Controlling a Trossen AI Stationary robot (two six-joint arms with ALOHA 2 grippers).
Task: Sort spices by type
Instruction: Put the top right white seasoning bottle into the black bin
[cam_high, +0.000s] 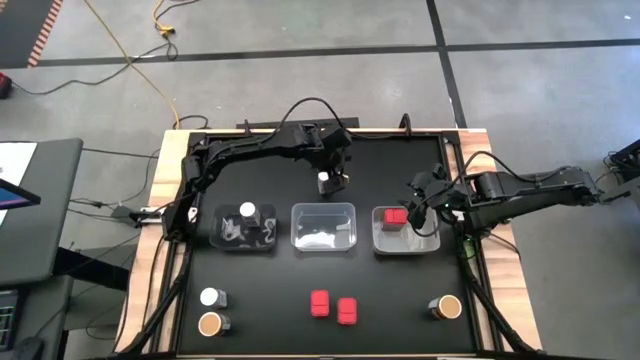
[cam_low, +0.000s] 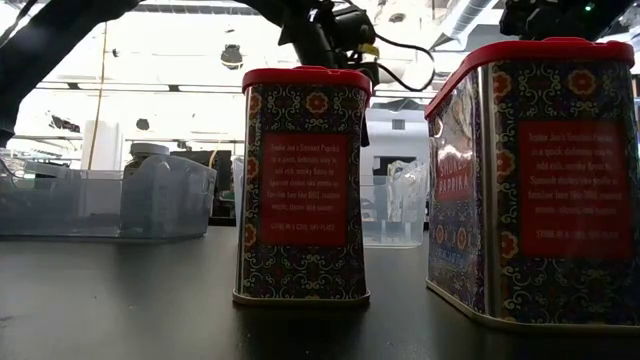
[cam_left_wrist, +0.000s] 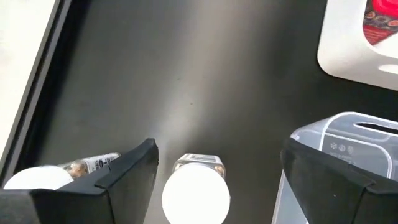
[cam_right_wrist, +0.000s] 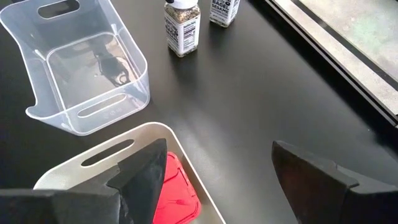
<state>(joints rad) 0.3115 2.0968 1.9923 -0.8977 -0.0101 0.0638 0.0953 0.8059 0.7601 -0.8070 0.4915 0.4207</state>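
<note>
Two white-capped spice jars stand on the black table near its far edge: one (cam_left_wrist: 196, 198) between the spread fingers of my open left gripper (cam_left_wrist: 217, 158), clear of both, the other (cam_left_wrist: 37, 179) just outside one finger. The high view shows only one of these two. A third white-capped jar (cam_high: 248, 211) stands in the left clear tray (cam_high: 225, 240). A red tin stands in the right tray (cam_high: 430, 243), with my open right gripper (cam_right_wrist: 217, 155) hovering over that tray's far edge.
The middle clear tray (cam_high: 323, 240) holds nothing. Near the front edge stand two red tins (cam_high: 319, 303) (cam_high: 347, 311), a white-capped jar (cam_high: 212, 297) and two tan-topped jars (cam_high: 211, 323) (cam_high: 447, 307). Bare table lies between the trays and the front row.
</note>
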